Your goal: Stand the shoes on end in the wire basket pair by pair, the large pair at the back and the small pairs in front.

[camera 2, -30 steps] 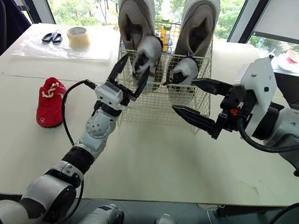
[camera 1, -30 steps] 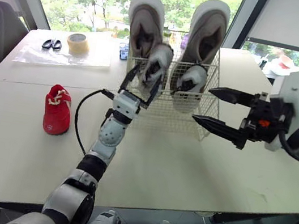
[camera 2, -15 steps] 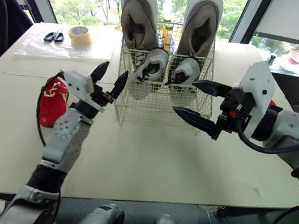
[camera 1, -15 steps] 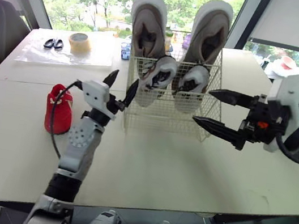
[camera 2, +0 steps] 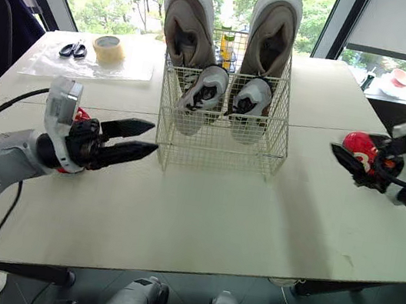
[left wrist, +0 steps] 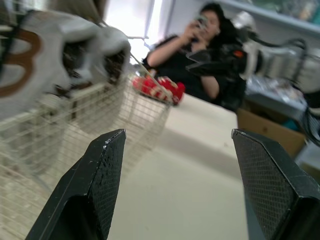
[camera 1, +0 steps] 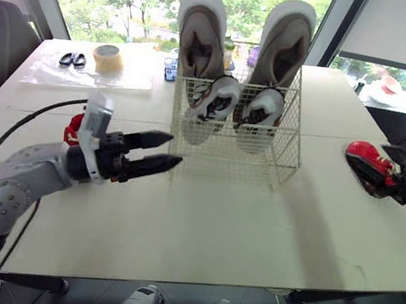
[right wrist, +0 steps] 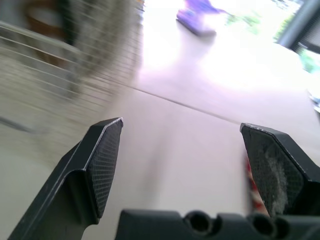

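white wire basket (camera 1: 265, 151) stands on the table (camera 1: 215, 216), toward its far side. large grey pair (camera 1: 200, 30) stands on end at the back of the basket, the two shoes side by side, rising well above the rim. small white pair (camera 1: 215, 99) stands on end just in front of it, inside the front wall.

left gripper (camera 1: 172, 151) hovers above the table just left of the basket, fingers spread and holding nothing, tips pointing toward the basket wall. first red shoe (camera 1: 73, 129) lies on the table behind this gripper, partly hidden by it.

right gripper (right wrist: 181, 125) sits well to the right of the basket, well above the table, fingers wide apart. second red shoe (camera 1: 365, 160) lies on the table behind this gripper, partly hidden by it.

scissors (camera 1: 70, 59) and a tape roll (camera 1: 107, 56) rest at the far left of the table. a person (left wrist: 200, 50) sits beyond the table, holding a phone.
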